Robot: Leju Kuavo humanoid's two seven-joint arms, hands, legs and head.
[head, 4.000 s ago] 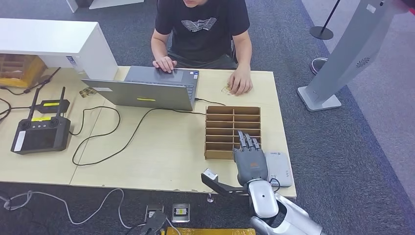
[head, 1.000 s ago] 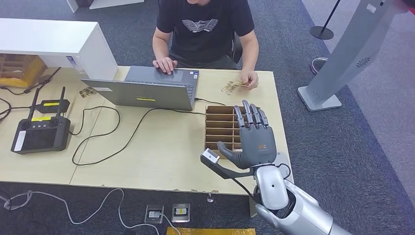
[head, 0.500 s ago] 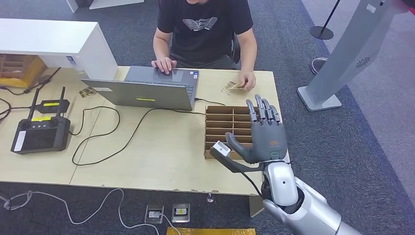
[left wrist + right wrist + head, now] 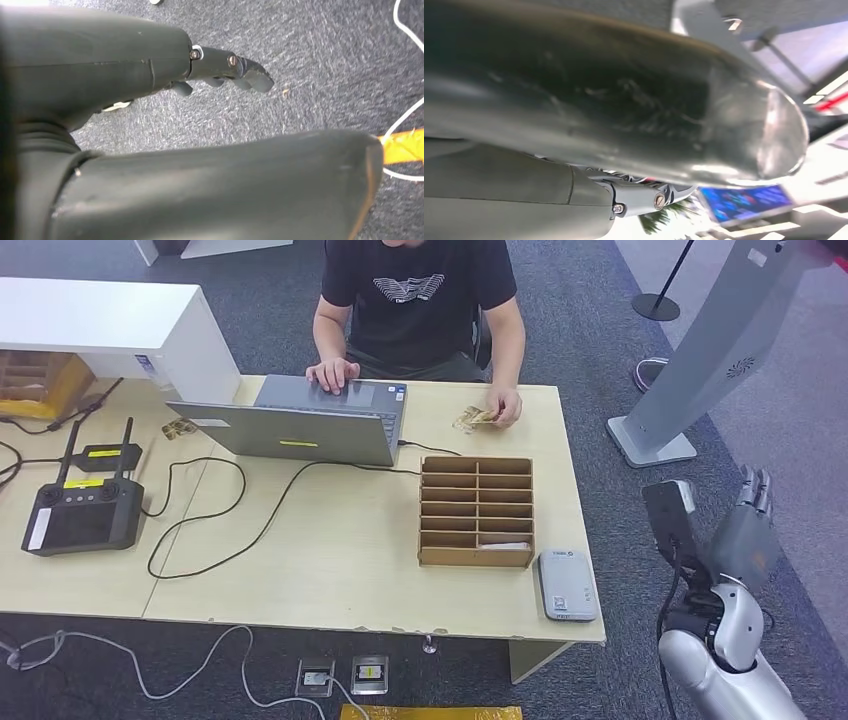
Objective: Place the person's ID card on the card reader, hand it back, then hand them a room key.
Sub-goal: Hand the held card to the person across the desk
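We see the table [image 4: 330, 570] spanning most of the head view, with a person [image 4: 415, 300] in a black shirt seated at its far side. A white box [image 4: 110, 325] sits at the far left corner, and an open laptop [image 4: 300, 430] stands in front of the person, one of whose hands rests on its keyboard. A black controller [image 4: 82, 512] with two antennas lies near the left edge, and a black cable [image 4: 230, 510] loops across the tabletop between it and the laptop. Right of centre we find a wooden rack [image 4: 476, 511] of small slots, with what looks like a card lying in one of its nearest slots. Just beside the rack's near right corner lies the grey card reader [image 4: 566, 584], nothing on it. The ID card [image 4: 474, 418] is at the far edge, under the fingers of the person's other hand [image 4: 502, 405]. Our right hand [image 4: 745, 530] is raised off the table's right side, over the carpet, fingers straight and apart, grasping nothing. Our left hand [image 4: 150, 65] hangs above the carpet, fingers extended and loose, also released.
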